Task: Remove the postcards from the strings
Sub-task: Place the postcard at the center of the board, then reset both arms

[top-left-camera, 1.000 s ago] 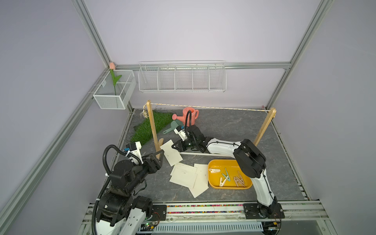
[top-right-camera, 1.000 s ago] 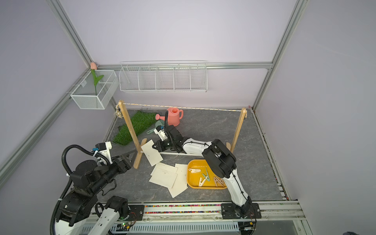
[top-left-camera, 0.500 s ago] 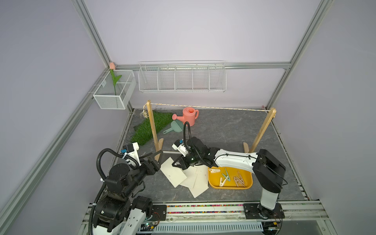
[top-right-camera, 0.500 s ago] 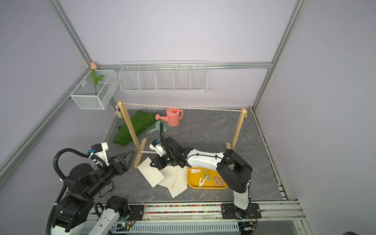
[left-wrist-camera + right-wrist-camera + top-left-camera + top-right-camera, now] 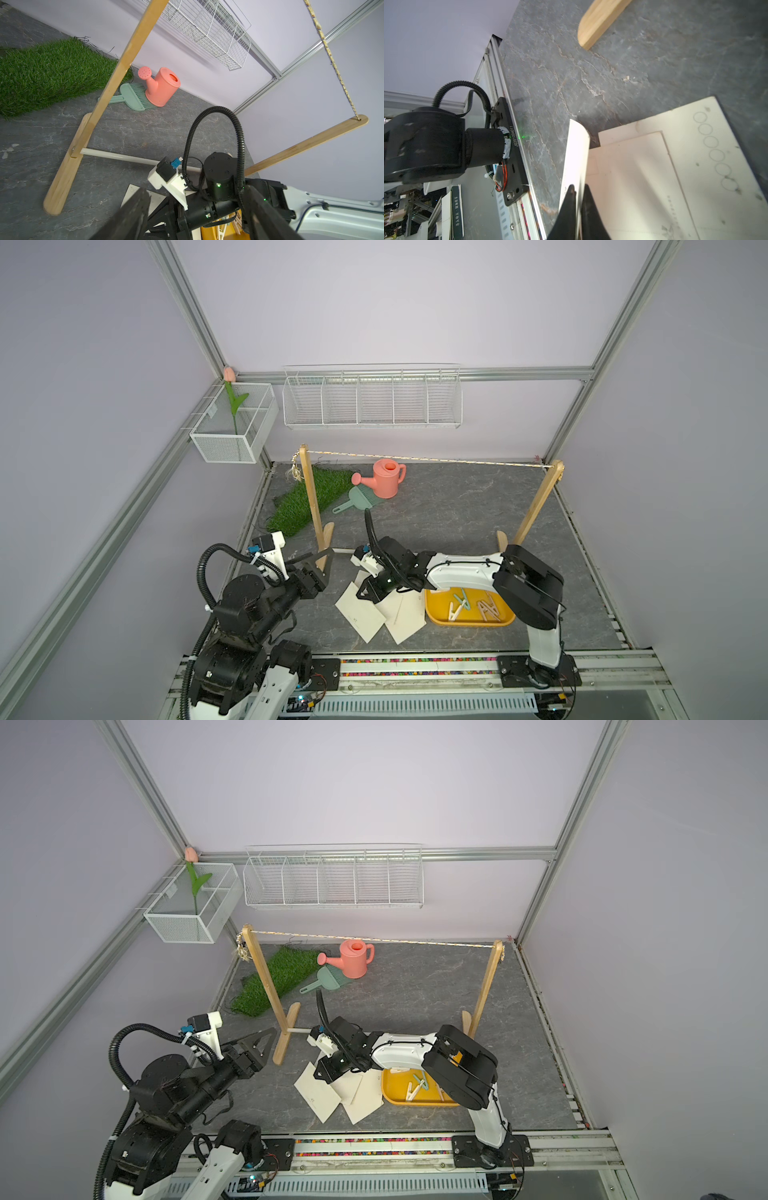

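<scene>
**Down to the pile with one card pinched**

Since a second ago, has swung the right gripper (image 5: 362,594) away from the white rod (image 5: 344,550) at the foot of the wooden frame (image 5: 311,497) and brought it forward, low over the table (image 5: 457,510) near its front edge. Grips one postcard (image 5: 576,155) by its edge between fingers (image 5: 567,212) closed tight on the paper, as seen in the right wrist view. In both top views, shows that card slanting out from under the gripper toward the left arm's side. Cannot tell whether its far corner touches the table. Shows the other postcards (image 5: 409,616) lying in an overlapping pile on the table, under and just beside the gripper, with the yellow tray (image 5: 469,623) just beside them. Shows pastel pegs (image 5: 459,603) inside that tray. Holds the left gripper (image 5: 326,562) spread wide with nothing between its fingers, well above the foot of the nearer post. Finds the string (image 5: 428,458) stretched between the two post tops, well above the cards
</scene>
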`<state>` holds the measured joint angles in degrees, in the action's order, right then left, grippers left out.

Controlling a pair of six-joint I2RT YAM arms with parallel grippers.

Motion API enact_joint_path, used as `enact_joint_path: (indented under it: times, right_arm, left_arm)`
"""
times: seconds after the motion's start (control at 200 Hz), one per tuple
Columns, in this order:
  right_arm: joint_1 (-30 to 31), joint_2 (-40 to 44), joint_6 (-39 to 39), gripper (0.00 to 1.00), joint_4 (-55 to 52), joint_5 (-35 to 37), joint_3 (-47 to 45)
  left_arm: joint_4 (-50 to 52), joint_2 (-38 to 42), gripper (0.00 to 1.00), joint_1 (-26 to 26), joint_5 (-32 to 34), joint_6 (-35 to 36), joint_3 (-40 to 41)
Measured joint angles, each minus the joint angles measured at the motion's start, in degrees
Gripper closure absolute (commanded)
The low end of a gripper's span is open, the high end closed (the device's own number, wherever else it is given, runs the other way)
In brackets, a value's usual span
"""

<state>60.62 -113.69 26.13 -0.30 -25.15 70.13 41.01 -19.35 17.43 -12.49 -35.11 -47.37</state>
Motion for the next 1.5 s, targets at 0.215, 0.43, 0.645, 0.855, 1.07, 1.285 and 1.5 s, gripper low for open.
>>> enact_joint_path:
  times: [0.215,0.43,0.645,0.855,1.07,1.285,1.5]
  right_arm:
    - [-1.42,-0.50,-1.20,0.48,-1.70,1.53,0.81]
    - [-1.75,5.20,-4.59,0.41,-6.45,4.81,0.87]
    - [-0.85,26.25,-9.97,0.37,-9.66,13.99,-5.53]
    - [-2.03,48.54,-11.80,0.32,-15.93,30.62,-16.87]
    - [-14.21,57.99,-11.54,0.31,-21.24,34.18,-25.20]
    - [-18.78,52.78,-11.96,0.30,-18.40,29.27,-25.64]
    - [-26.75,38.25,-12.02,0.29,-12.92,20.02,-23.17]
  left_arm:
    - [0.00,-0.02,0.26,0.00,0.02,0.28,0.00]
    - [1.33,-0.02,0.25,0.00,2.64,1.79,-0.42]
    - [5.53,1.88,0.00,0.00,13.79,6.21,-4.11]
    - [7.69,1.55,0.00,0.00,25.88,12.07,-7.89]
    - [7.80,-7.37,0.00,0.00,33.31,13.90,-7.93]
    - [6.97,-16.52,0.00,0.00,36.39,12.57,-6.73]
    - [6.73,-19.98,0.00,-2.86,36.68,11.74,-5.68]
